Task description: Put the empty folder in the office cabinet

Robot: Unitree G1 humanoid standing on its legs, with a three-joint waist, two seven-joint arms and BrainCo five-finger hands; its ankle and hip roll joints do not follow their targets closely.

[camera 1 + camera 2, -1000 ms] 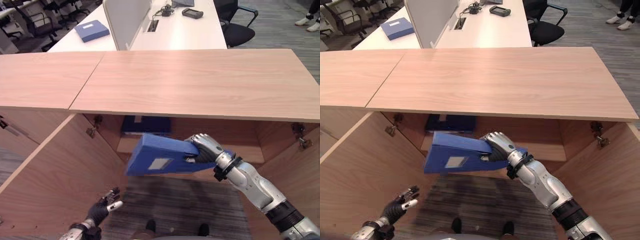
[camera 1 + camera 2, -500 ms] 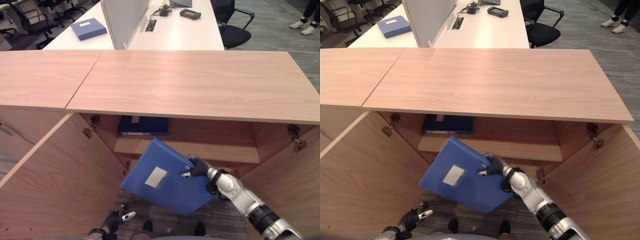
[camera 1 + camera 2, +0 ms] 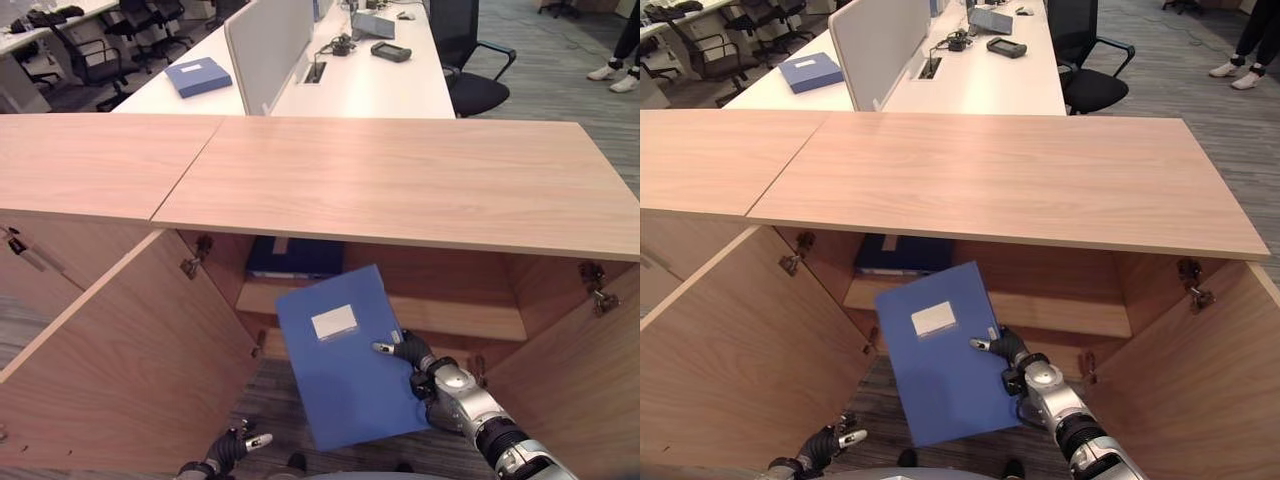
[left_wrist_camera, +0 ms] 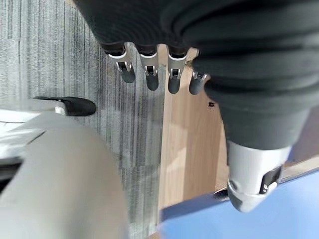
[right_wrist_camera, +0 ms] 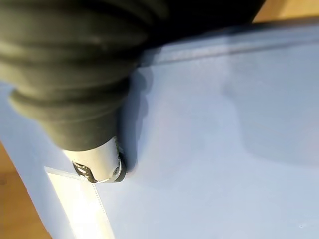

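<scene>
Your right robot hand grips the blue folder by its right edge, face-up before the open cabinet; its fingers are mostly hidden beneath. Your left robot hand hangs low, fingers relaxed, holding nothing.

Blue folder with white label, face up toward camera and tilted, held at its right edge lower centre of frame, in front of the open wooden cabinet.
</scene>
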